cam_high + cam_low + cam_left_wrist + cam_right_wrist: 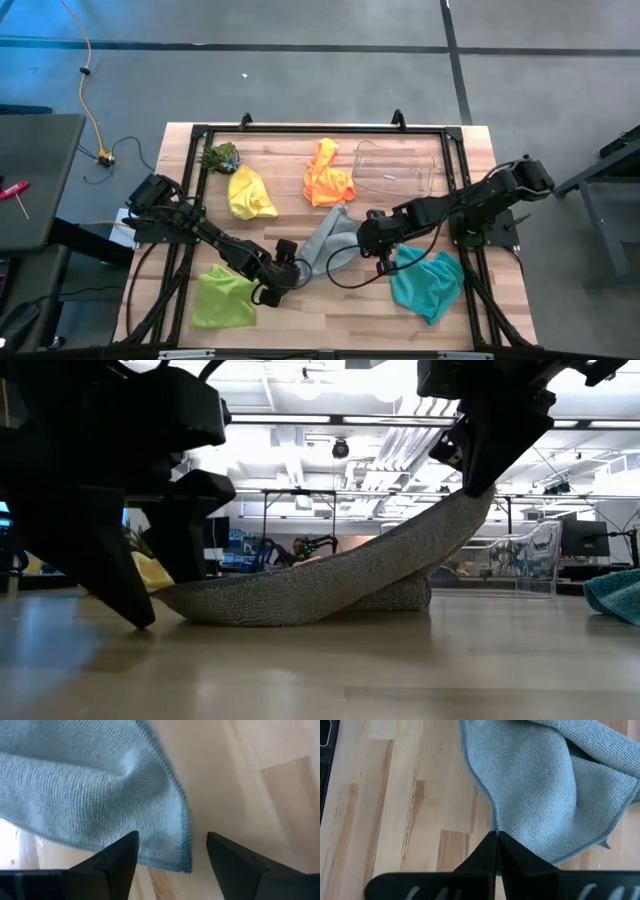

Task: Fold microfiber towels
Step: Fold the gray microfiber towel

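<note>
A grey towel (pixel 328 246) lies mid-table. My right gripper (pixel 366 234) is shut on one of its edges and holds that end up (pixel 462 510). My left gripper (pixel 290 272) is open and low at the towel's opposite end. Its fingers stand on either side of a hemmed corner (pixel 184 862) and are not closed on it. A yellow towel (pixel 250 193) and an orange towel (pixel 328 175) lie crumpled at the far side. A lime green towel (pixel 224 297) lies at the near left and a teal towel (pixel 428 283) at the near right. My right gripper pinches the grey towel's hemmed edge (pixel 495 826) between its two shut fingertips, coming from above. The held end is lifted. The cloth slopes down from it, fairly taut, to the rest of the towel (pixel 300 595), which lies on the table.
A clear plastic bin (pixel 396 166) stands at the far right and a small green plant (pixel 220 157) at the far left corner. A black frame (pixel 300 130) borders the tabletop. Bare wood shows along the near edge between the lime and teal towels.
</note>
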Available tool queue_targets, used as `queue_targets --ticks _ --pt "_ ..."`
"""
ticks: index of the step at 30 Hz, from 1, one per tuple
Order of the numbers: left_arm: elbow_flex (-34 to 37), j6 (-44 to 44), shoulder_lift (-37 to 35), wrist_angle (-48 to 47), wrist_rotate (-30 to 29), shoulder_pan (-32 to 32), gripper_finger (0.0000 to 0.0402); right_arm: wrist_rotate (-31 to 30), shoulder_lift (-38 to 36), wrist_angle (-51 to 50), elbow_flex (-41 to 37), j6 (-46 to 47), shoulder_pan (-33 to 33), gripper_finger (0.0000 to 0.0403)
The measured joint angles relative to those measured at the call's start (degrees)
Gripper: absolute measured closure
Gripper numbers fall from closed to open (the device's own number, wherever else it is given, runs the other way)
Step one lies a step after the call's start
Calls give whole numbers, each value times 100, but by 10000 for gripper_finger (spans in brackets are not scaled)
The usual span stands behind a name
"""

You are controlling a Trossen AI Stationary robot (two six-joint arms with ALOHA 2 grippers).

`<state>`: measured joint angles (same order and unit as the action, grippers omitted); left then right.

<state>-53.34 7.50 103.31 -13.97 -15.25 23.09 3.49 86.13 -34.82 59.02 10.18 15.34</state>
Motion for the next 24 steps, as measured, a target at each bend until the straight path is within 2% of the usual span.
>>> queue_targets --ticks 4,10,15,20,24 --pt "0 -11 0 -127 -174 43 249 0 0 -21 0 6 2 403" --pt "0 171 -2 -297 -157 60 384 0 -110 -117 0 -13 0 403" --pt "-98 366 -428 -1045 -64 37 392 -30 -549 -257 4 2 -12 403" --pt "-362 389 -1768 -2331 -56 -137 398 -44 -1390 -343 15 36 -169 403" --pt "-872 419 -2883 -3121 -186 -415 400 -51 -2073 -325 70 312 -329 403"
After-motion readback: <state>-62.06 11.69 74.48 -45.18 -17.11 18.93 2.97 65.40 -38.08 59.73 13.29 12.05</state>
